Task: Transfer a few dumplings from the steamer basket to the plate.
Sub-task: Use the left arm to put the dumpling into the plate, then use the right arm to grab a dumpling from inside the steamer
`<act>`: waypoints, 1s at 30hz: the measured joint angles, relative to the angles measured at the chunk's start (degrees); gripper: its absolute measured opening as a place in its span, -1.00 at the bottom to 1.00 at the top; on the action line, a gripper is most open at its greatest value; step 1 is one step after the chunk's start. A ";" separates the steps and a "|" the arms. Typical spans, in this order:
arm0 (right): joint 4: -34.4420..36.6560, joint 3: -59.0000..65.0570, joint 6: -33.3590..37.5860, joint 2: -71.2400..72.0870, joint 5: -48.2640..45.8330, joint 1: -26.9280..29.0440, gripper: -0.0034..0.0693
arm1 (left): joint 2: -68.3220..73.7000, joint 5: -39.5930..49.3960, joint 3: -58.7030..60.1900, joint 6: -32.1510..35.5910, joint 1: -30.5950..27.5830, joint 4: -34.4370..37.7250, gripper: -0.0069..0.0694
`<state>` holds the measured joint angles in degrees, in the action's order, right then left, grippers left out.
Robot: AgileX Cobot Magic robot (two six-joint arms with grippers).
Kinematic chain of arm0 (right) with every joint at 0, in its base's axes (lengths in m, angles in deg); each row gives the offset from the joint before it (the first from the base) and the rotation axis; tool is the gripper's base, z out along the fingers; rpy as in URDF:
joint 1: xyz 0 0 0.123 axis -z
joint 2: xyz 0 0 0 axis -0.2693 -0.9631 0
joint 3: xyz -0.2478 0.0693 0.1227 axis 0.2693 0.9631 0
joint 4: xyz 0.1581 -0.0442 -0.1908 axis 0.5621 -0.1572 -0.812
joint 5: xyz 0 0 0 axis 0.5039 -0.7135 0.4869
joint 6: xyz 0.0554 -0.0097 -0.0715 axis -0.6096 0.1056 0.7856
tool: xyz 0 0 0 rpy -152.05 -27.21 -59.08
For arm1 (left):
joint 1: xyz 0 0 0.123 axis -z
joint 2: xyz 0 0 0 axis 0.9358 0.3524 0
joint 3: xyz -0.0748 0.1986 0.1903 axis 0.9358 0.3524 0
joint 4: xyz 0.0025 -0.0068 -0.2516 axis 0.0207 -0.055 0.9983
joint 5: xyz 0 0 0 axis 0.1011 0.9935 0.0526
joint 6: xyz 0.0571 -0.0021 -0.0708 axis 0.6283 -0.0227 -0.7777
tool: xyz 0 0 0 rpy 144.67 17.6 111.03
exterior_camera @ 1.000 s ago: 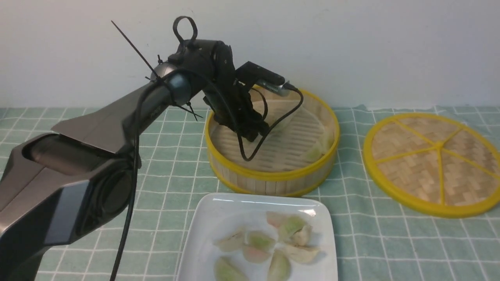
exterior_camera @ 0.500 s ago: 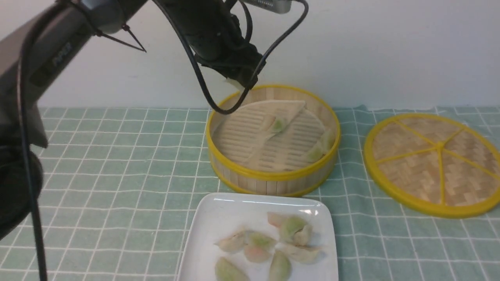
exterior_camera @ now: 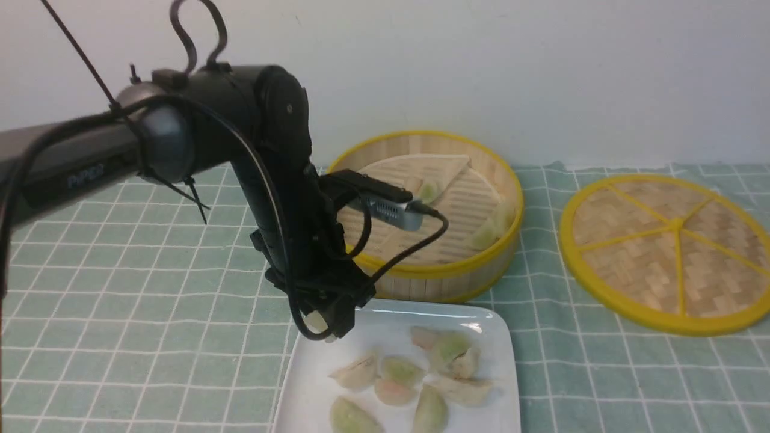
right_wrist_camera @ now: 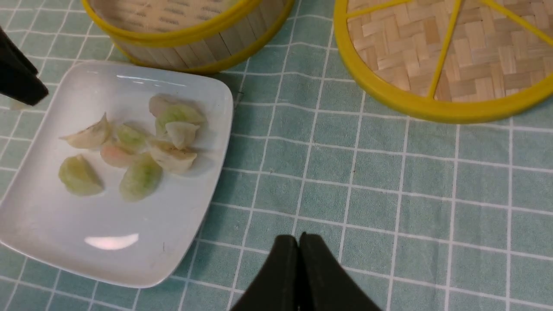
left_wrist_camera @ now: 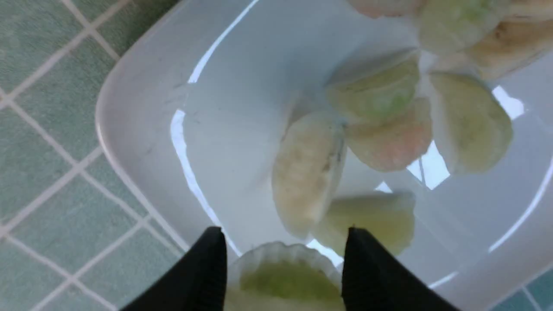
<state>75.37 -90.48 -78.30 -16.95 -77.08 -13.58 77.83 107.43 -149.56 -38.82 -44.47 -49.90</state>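
Since the earlier frame the left arm has been swinging down and toward the robot, and its claw [left_wrist_camera: 284, 263] is now hovering by the plate's far-left corner instead of above the steamer basket [exterior_camera: 421, 291]. The claw is clamping on a green-filled dumpling [left_wrist_camera: 289, 280], its pleated edge showing between the two dark fingertips. In the front view the carried piece is hanging just over the rim, so the bare floor of the plate [exterior_camera: 313, 379] is lying toward the robot and slightly to the right of it; the coming move probably wants a short shift that way before any release. Letting go here could leave the dumpling tipping over the edge.

Nearest the claw, a pale dumpling [exterior_camera: 356, 371] is lying beside a green one and a pinkish-orange one [exterior_camera: 394, 391], its long axis running obliquely to the plate's far rim. The skins are looking thin, moist and translucent, curving into plump crescents, while the plate is showing smooth, glossy white with rounded corners. Farther out, the basket is holding a few more dumplings on a liner over slats. The woven lid [exterior_camera: 637, 264] is resting on the checked green cloth covering the tabletop [exterior_camera: 601, 385]. The right claw [right_wrist_camera: 302, 236] is keeping its tips together above that cloth, well apart from the plate; the left arm is the nearer one.
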 joint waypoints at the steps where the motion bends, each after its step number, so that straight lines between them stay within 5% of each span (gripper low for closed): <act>1: 0.00 0.00 0.10 0.00 0.00 0.00 -0.95 | 0.16 -0.30 0.01 0.00 0.00 0.00 0.00; 5: 0.12 0.00 1.71 0.00 0.00 0.00 -0.95 | 2.85 -1.75 0.14 -0.94 0.00 0.00 0.00; 9: 1.14 0.00 4.26 -0.90 0.00 0.00 -0.95 | 3.54 -1.94 0.14 -1.49 0.00 0.00 0.20; 11: 3.96 -0.04 6.02 -3.67 0.00 0.00 -0.95 | 3.54 -1.99 -0.06 -1.54 0.00 0.00 0.48; 15: 6.64 -0.61 8.59 -7.56 0.00 0.00 -0.95 | 3.29 -0.85 -1.41 -3.22 0.00 -0.05 0.57; 17: 9.26 -2.15 11.44 -12.38 0.00 0.00 -0.94 | 1.54 0.69 -2.83 -4.84 0.00 -0.51 0.39; 23: 11.48 -9.93 16.56 -25.06 0.39 0.00 -0.94 | -11.86 1.92 -2.77 -5.94 0.00 -2.42 -0.68; 30: 9.96 -19.04 19.49 -37.59 3.66 -6.68 -0.94 | -28.54 3.29 3.46 -7.53 0.00 -2.56 -0.83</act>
<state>85.33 -109.52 -58.81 -54.54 -73.42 -20.26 49.29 110.72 -146.10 -46.35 -44.47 -52.46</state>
